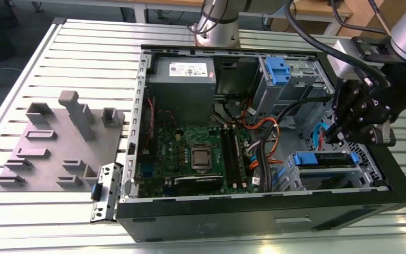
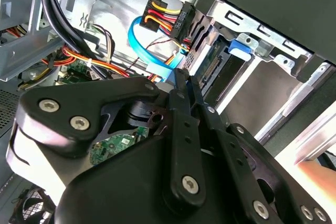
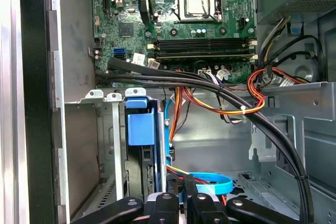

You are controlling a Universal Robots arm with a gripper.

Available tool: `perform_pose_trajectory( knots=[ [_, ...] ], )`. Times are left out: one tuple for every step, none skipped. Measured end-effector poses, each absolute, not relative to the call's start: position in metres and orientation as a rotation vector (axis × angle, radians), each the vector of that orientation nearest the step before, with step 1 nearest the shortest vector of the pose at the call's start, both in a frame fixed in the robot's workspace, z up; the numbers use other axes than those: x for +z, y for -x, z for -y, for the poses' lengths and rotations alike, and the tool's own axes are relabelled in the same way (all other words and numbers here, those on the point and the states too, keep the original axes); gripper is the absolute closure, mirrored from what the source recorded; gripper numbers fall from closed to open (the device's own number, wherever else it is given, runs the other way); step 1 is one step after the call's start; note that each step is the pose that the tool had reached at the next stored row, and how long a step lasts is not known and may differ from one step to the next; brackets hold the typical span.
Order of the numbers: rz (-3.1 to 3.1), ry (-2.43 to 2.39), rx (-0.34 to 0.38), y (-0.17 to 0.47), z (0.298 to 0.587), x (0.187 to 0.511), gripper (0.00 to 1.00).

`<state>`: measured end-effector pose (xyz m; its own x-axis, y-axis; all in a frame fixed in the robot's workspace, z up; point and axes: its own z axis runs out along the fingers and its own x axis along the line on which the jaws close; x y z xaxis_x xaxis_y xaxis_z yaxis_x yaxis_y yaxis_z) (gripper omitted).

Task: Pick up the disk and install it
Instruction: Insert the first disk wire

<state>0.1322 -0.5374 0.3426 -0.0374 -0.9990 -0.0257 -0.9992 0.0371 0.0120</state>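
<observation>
Blue-railed disk (image 1: 321, 160) sits in its bay (slotted) just below the pressed-together claw (image 1: 356, 138).

This looks like a robotics lab or test workshop. An opened desktop computer case (image 1: 259, 211) lies on its side on a table (image 1: 83, 47) built of ribbed aluminium rails, with its motherboard (image 1: 188, 153), power supply (image 1: 182, 71) and loose cables (image 1: 263, 132) bare to view. The robot arm's base (image 1: 217, 24) is mounted at the table's far edge. Beside the case, toward the exterior view's left, sits a grey fixture plate (image 1: 55, 143) with upright blocks and slots. Beyond the table stand what may be wooden workbenches (image 1: 167, 5), though they are cut off.
</observation>
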Motion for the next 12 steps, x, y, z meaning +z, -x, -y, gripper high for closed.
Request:
perform_pose_trajectory(
  knots=[
    [-2.255, 2.172, 0.041, -0.1322, 0.5382, 0.3425, 0.84],
    [-2.255, 2.172, 0.042, -0.1322, 0.5390, 0.3424, 0.84],
    [-2.255, 2.172, 0.042, -0.1322, 0.5399, 0.3424, 0.84],
    [-2.255, 2.172, 0.041, -0.1321, 0.5410, 0.3424, 0.84],
    [-2.255, 2.172, 0.042, -0.1321, 0.5419, 0.3424, 0.84],
    [-2.255, 2.172, 0.041, -0.1321, 0.5427, 0.3423, 0.84],
    [-2.255, 2.172, 0.041, -0.1320, 0.5435, 0.3424, 0.84],
    [-2.255, 2.172, 0.042, -0.1320, 0.5443, 0.3423, 0.84],
    [-2.255, 2.172, 0.041, -0.1320, 0.5448, 0.3423, 0.84],
    [-2.255, 2.172, 0.041, -0.1320, 0.5449, 0.3423, 0.84],
    [-2.255, 2.172, 0.041, -0.1320, 0.5449, 0.3423, 0.84],
    [-2.255, 2.172, 0.041, -0.1320, 0.5450, 0.3423, 0.84]
  ],
)
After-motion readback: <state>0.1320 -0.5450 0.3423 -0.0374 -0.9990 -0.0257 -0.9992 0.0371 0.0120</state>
